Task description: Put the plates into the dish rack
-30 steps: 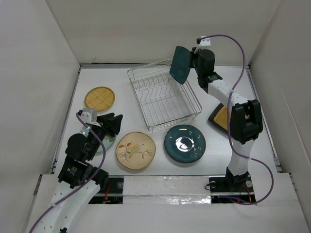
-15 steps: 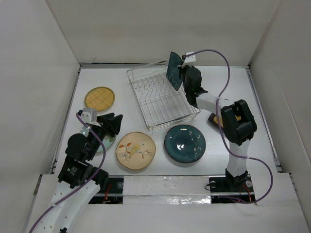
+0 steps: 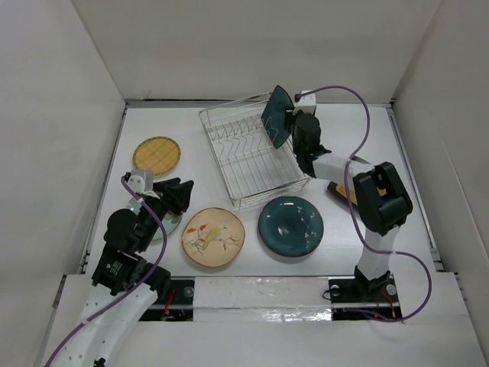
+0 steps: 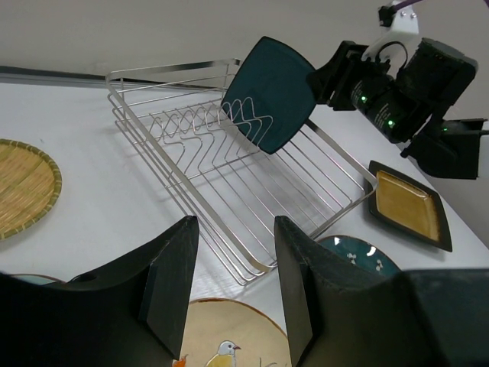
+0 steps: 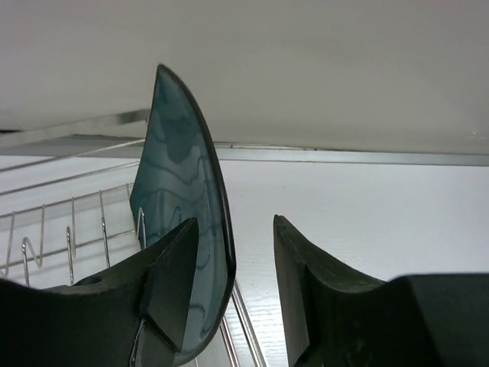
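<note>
The teal square plate (image 3: 276, 116) stands on edge, tilted, at the far right end of the silver wire dish rack (image 3: 252, 164). My right gripper (image 3: 290, 122) is open around its rim. In the right wrist view the plate (image 5: 179, 199) rests by the left finger (image 5: 164, 283), with a clear gap to the right one. My left gripper (image 3: 179, 191) is open and empty above the cream floral plate (image 3: 213, 237). The dark teal round plate (image 3: 290, 226), the yellow checked plate (image 3: 157, 154) and the amber square plate (image 3: 341, 187) lie flat. The pale green plate (image 3: 170, 224) is mostly hidden under my left arm.
White walls close in the table on three sides. The rack's prongs (image 4: 206, 126) run along its far half. The amber plate (image 4: 405, 205) lies right of the rack, partly under my right arm.
My right gripper lowered the teal plate from above the rack down into its far right end, and its jaws now stand apart. The left arm has not moved.
</note>
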